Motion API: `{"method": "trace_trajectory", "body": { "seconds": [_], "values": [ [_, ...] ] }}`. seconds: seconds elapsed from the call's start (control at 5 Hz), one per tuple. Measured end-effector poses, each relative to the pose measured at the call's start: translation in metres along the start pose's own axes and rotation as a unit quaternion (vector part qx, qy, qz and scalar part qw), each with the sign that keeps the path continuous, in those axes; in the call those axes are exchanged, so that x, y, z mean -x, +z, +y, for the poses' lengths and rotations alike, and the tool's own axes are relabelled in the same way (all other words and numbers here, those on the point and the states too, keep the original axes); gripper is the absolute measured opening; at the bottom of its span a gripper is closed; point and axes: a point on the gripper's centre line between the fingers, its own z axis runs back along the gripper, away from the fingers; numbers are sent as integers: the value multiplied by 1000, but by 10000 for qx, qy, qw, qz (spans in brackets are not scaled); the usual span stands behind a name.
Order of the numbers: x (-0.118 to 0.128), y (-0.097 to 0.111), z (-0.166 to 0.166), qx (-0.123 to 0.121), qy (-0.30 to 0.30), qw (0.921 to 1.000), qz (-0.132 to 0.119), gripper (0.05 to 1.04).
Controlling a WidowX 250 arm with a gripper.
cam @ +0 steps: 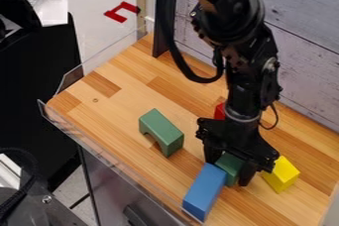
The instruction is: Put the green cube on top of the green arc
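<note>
The gripper [230, 166] hangs at the green cube [230, 163], whether clenched on it or released one cannot tell, with the blue block [204, 191] against the cube at seven o'clock, the yellow block [282, 174] near three and the green arc [161, 131] apart at ten.

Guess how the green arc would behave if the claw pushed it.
The green arc would probably stay stiff, as it looks like a solid, sharp-edged block. It stands on two feet over its cut-out, so a low push would likely slide it, not roll it. Being fairly narrow, it might tip if pushed high on its long side.
</note>
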Motion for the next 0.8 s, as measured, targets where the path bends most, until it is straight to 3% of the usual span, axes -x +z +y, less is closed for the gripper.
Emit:
{"method": "trace_trajectory", "body": {
  "seconds": [0.2,0.4,0.8],
  "values": [
    [3,-1,2,-31,23,10000,39,587],
    [4,14,5,-109,88,9998,-109,587],
    [-4,70,10,-300,218,9954,-885,587]
  ]
}}
